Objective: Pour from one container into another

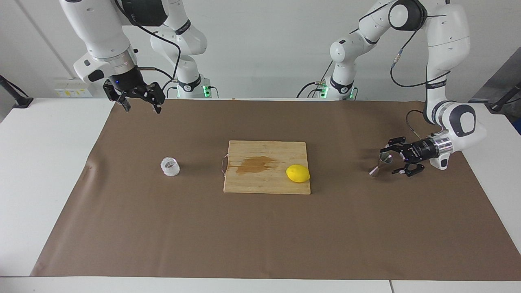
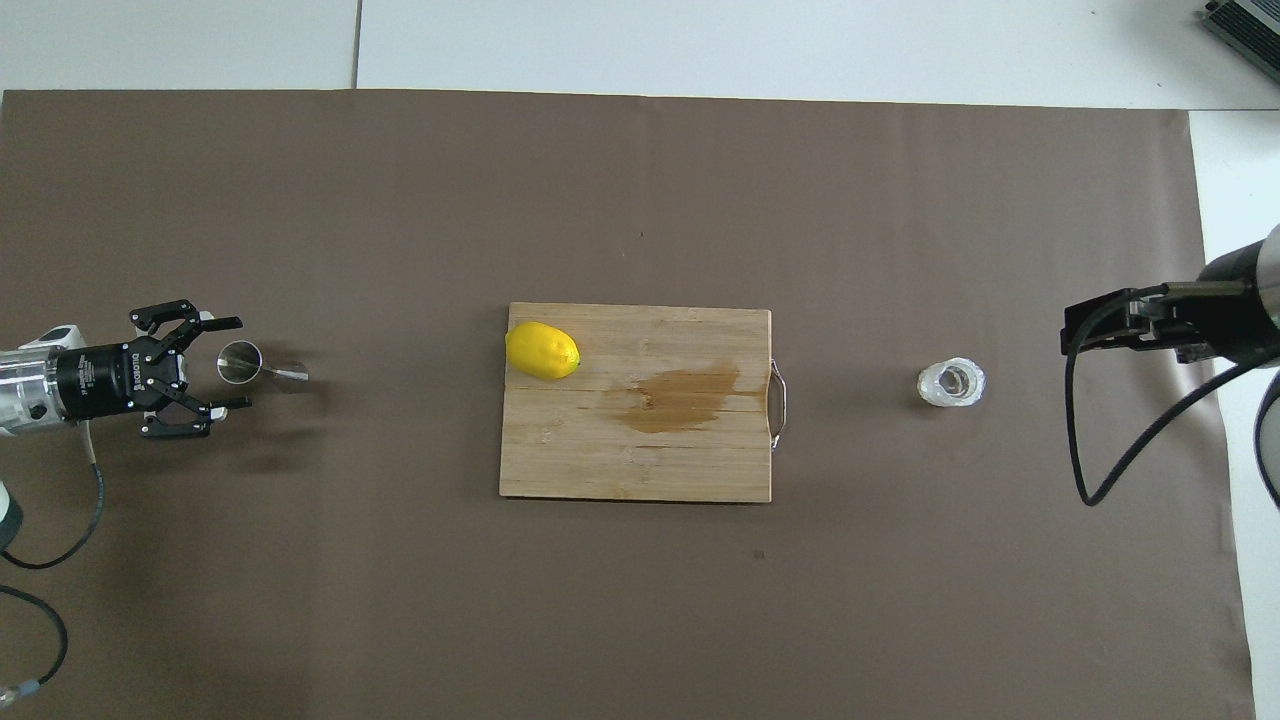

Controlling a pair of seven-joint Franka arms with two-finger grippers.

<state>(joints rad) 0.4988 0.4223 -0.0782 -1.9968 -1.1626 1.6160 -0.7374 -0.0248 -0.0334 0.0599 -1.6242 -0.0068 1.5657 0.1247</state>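
Beside the left claw [image 1: 395,159], spread wide, stands the jigger [image 1: 381,164]: light, rigid, slick steel, best gripped at its waist.

— What's the room like?
— A plain white wall [image 1: 260,49] with a socket plate [image 1: 72,89] low on it.
— And the furniture?
— A white table [image 1: 44,162] under a brown paper sheet [image 1: 260,236], evenly lit, with soft shadows.
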